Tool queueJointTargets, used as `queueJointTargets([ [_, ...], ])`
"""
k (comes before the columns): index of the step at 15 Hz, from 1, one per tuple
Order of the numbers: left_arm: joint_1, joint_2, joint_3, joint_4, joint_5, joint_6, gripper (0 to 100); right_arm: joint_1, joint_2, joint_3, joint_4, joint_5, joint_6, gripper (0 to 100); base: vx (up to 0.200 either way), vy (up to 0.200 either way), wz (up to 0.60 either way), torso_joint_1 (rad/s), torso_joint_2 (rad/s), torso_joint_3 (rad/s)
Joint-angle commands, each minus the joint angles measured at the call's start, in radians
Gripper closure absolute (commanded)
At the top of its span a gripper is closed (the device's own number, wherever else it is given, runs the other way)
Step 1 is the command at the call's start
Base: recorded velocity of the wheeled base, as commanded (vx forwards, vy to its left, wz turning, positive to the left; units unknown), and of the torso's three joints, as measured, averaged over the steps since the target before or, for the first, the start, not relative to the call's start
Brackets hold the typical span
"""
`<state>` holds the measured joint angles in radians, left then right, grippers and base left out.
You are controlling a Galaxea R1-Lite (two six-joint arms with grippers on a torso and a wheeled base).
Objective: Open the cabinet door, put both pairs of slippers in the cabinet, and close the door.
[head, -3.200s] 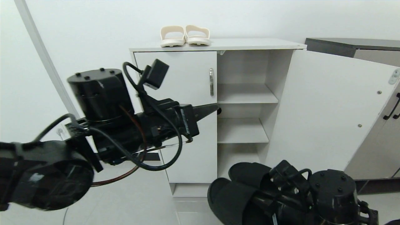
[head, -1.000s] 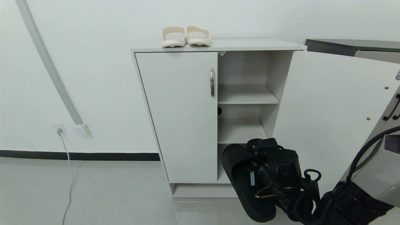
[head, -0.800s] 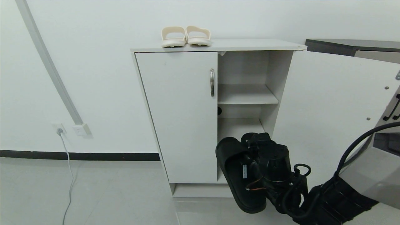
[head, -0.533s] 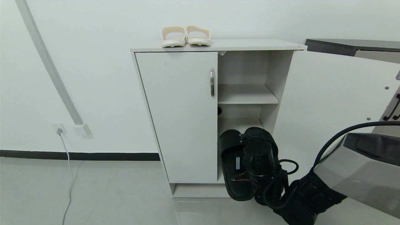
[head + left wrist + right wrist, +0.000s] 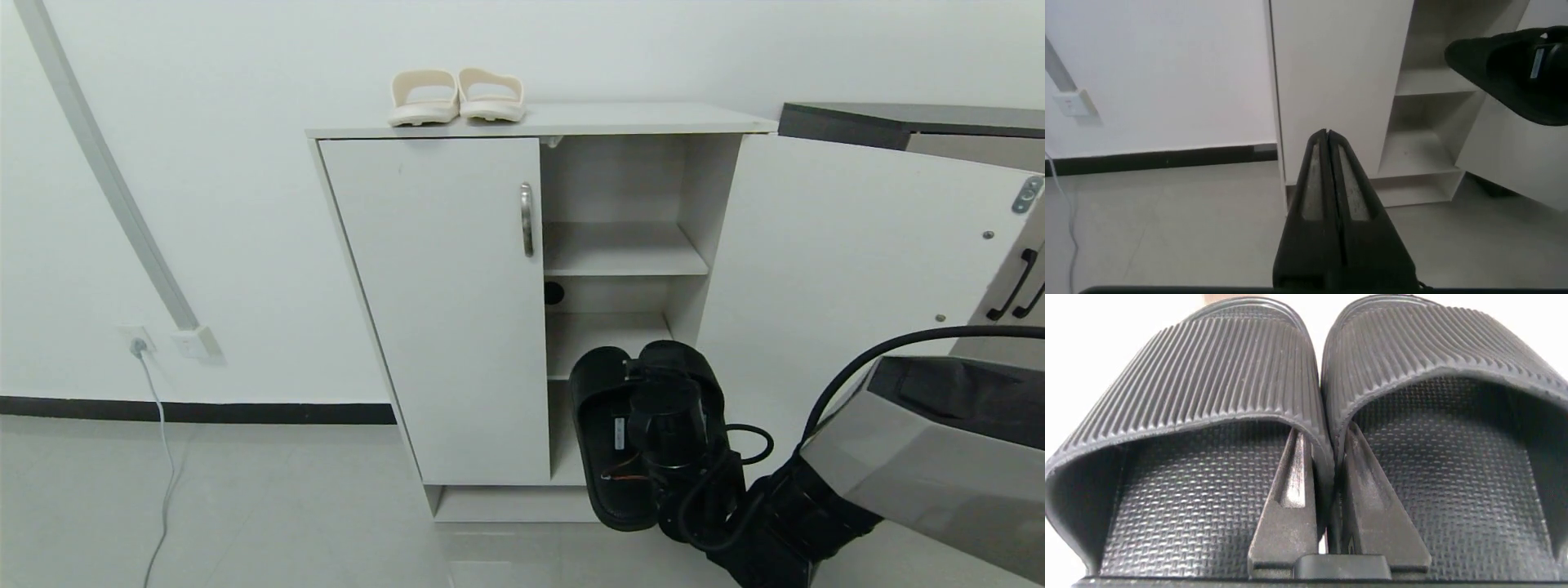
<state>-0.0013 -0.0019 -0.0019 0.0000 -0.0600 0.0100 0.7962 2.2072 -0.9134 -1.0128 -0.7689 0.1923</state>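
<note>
The black slippers (image 5: pixel 616 433) hang upright, side by side, just in front of the white cabinet's (image 5: pixel 531 121) lower compartment. My right gripper (image 5: pixel 1327 490) is shut on them, pinching the two inner strap walls together between its fingers (image 5: pixel 1290 498). From the left wrist view the black slippers (image 5: pixel 1519 53) sit beside the open shelves. The cream slippers (image 5: pixel 457 96) rest on the cabinet top. The cabinet's right door (image 5: pixel 833 269) stands wide open; the left door (image 5: pixel 441 302) is closed. My left gripper (image 5: pixel 1327 137) is shut and holds nothing, low over the floor facing the cabinet.
Two shelves (image 5: pixel 620 249) inside the open half are bare. A dark grey cabinet (image 5: pixel 906 122) with black handles (image 5: pixel 1012 286) stands behind the open door. A wall socket with a cable (image 5: pixel 135 341) is at the left, above open floor (image 5: pixel 245 506).
The right arm has carried the black slippers leftward toward the cabinet opening. The left arm has dropped out of the head view. The head camera has shifted a little.
</note>
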Motion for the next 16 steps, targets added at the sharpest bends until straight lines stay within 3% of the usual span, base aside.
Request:
queueJointTargets([
  [1,0.000,0.002,0.000,0.000,0.000,-0.004,100,-0.008,0.014,0.001,0.000,0.002,0.004,100,0.000,0.000,0.00,0.000,0.00,0.000],
  [16,0.000,0.002,0.000,0.000,0.000,-0.004,100,0.006,0.132,-0.041,-0.070,0.074,0.033,100,0.000,0.000,0.00,0.000,0.00,0.000],
])
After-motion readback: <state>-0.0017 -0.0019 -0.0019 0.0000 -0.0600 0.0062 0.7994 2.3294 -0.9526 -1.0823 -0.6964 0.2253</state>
